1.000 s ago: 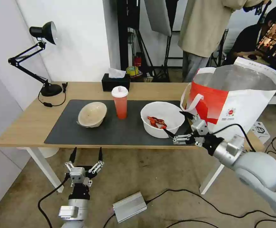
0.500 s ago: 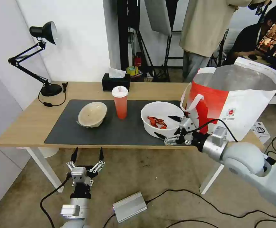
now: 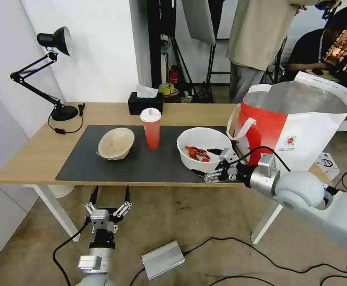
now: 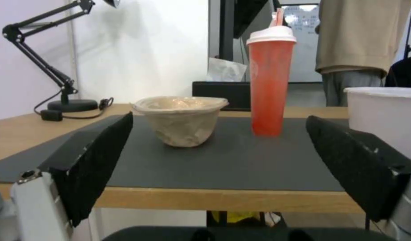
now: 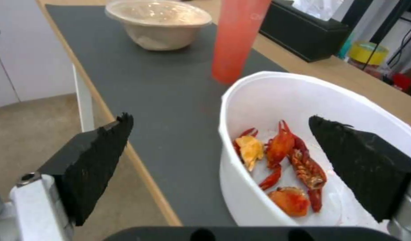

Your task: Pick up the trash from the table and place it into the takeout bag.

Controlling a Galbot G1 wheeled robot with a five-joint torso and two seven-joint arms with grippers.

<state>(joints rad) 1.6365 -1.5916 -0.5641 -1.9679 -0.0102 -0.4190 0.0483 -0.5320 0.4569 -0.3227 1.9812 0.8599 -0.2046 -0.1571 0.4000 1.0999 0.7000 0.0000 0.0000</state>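
On the table (image 3: 34, 155), the trash stands in a row on the dark mat (image 3: 141, 165): a shallow beige bowl (image 3: 116, 143), a tall red cup with a white lid (image 3: 151, 128), and a large white bowl (image 3: 199, 140) with red crayfish scraps (image 5: 285, 157). My right gripper (image 3: 202, 162) is open at the white bowl's near right side, with one finger over its inside and the other outside the wall (image 5: 245, 187). The takeout bag (image 3: 300, 131) stands open at the table's right end. My left gripper (image 3: 110, 190) is open, in front of the table's front edge, facing the beige bowl (image 4: 181, 120) and the cup (image 4: 270, 80).
A black tissue box (image 3: 144, 104) sits at the table's back edge and a black desk lamp (image 3: 58, 111) at the back left. A silver box (image 3: 163, 259) and cables lie on the floor. People are behind the table.
My right gripper has moved down and a little left at the white bowl, and its open fingers now straddle the rim. The left arm has stayed put.
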